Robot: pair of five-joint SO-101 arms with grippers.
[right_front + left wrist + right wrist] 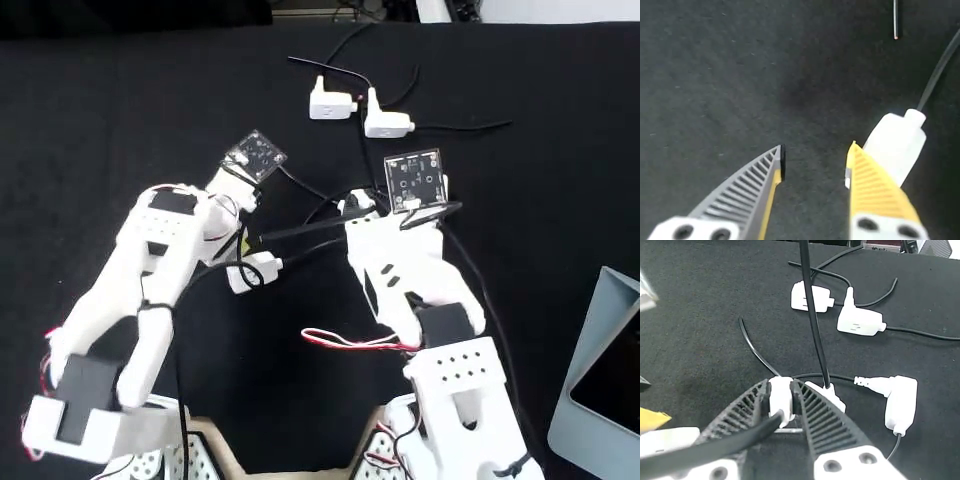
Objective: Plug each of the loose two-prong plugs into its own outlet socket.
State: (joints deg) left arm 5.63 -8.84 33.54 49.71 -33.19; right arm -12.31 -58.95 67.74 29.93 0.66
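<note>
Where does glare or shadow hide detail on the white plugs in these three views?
High view: the farthest plug glares white with little surface detail; black cables barely separate from the cloth. Left wrist view: the near plug blows out at its top. Right wrist view: even light, the held plug between the jaws reads clearly.

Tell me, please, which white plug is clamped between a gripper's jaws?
The plug between the shut jaws of the right gripper. A second plug lies loose beside the open left gripper, and the rest lie free on the cloth.
</note>
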